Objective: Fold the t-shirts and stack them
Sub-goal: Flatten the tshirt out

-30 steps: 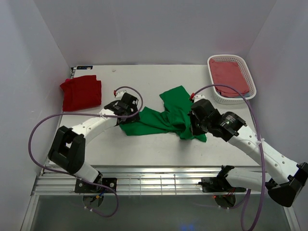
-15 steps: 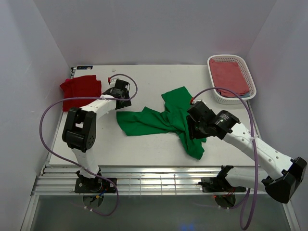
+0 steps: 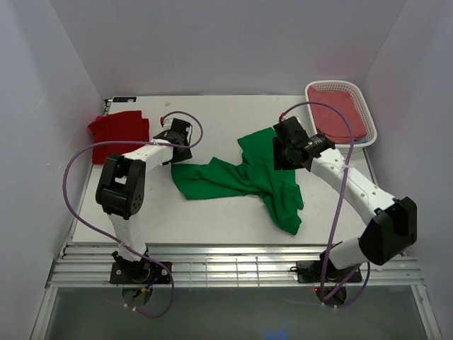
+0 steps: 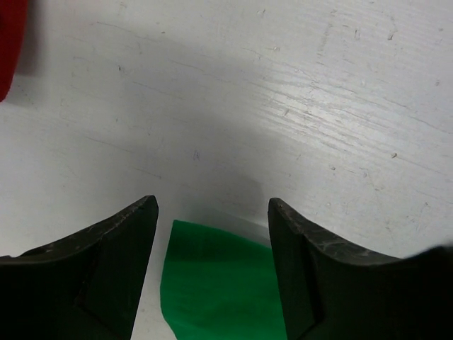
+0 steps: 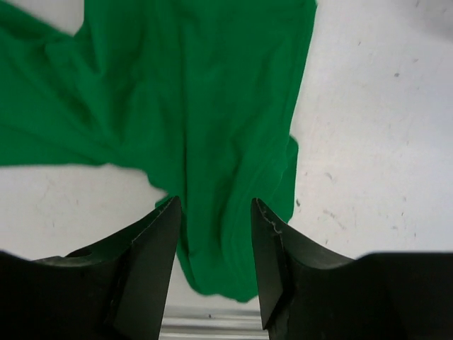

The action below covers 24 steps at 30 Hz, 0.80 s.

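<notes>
I am seeing the green t-shirt (image 3: 226,180) lying rumpled and spread mid-table, soft matte cotton, the red t-shirt (image 3: 119,134) sitting folded at the far left. The wrist views are showing what the overhead hides: left gripper (image 4: 212,205) and right gripper (image 5: 214,203) both hanging released, jaws apart, gripping nothing, above the scuffed white table (image 4: 318,106).

In the left wrist view the red t-shirt (image 4: 7,42) is a sliver at the edge and the green t-shirt (image 4: 219,290) runs off the bottom. Seen from above, the right hand (image 3: 281,157) covers part of it.
</notes>
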{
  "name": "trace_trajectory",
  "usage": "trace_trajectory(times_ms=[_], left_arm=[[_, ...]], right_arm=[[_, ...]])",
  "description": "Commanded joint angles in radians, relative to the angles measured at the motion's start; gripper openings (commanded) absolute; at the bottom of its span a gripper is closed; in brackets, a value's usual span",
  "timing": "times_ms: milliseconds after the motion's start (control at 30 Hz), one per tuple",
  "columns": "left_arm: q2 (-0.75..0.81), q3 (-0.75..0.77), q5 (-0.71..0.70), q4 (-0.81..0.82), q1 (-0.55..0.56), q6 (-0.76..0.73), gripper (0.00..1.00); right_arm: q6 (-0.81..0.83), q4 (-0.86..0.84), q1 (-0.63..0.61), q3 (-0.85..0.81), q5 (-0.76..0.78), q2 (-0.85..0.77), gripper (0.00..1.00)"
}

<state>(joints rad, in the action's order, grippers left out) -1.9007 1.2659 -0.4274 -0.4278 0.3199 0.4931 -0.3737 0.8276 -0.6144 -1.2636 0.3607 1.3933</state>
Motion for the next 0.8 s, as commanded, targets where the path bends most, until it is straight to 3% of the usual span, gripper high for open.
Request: trace_trajectory(times_ms=[0, 100, 400, 600, 767], left_arm=[[-0.007, 0.021, 0.024, 0.02, -0.005, 0.019, 0.73], [-0.024, 0.03, 0.032, 0.001, -0.005, 0.045, 0.64], [-0.024, 0.018, 0.027, -0.032, -0.005, 0.079, 0.61], [-0.034, 0.016, 0.035, -0.04, -0.005, 0.081, 0.44], [-0.04, 0.015, 0.036, -0.051, -0.005, 0.084, 0.25]], right_arm=[[0.1, -0.183, 0.122, -0.078, -0.075, 0.088, 0.5], [0.148, -0.193, 0.189, -0.204, -0.115, 0.229, 0.5], [0.222, -0.119, 0.277, -0.672, -0.252, 0.66, 0.49], [0.248, -0.119, 0.306, -0.833, -0.31, 0.838, 0.49], [0.283, -0.173, 0.321, -0.846, -0.325, 0.918, 0.49]])
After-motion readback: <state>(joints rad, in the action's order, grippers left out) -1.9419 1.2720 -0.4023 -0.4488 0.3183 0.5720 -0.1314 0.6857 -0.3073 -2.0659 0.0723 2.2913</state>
